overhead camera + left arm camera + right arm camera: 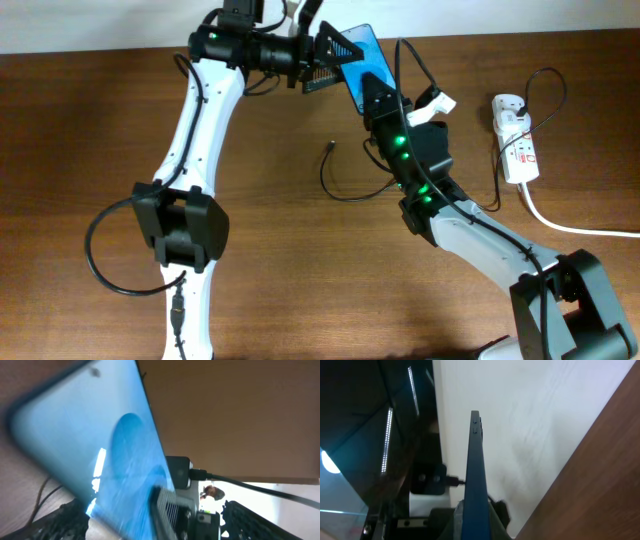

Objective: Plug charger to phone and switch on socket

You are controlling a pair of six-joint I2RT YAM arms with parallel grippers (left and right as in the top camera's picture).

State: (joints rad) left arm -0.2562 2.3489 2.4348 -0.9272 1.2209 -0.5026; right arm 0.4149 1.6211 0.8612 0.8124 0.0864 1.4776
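Note:
The phone point(362, 52), with its blue screen, is lifted off the table at the back centre. My right gripper point(375, 92) is shut on its near end; the right wrist view shows it edge-on point(475, 460) between the fingers. My left gripper point(333, 58) is open and straddles the phone's left side. The screen point(100, 445) fills the left part of the left wrist view, with a ribbed finger pad against one edge and a gap at the other finger. The charger cable point(340, 192) lies on the table, its plug tip point(330, 147) free. The socket point(516, 138) lies at the right.
The socket's thick white cord point(570, 228) runs off to the right edge. A thin black cable loops above the socket point(548, 90). The left arm runs up the left side of the wooden table point(90, 130); the right arm reaches in from the right. A black robot wire loops at the left point(100, 270).

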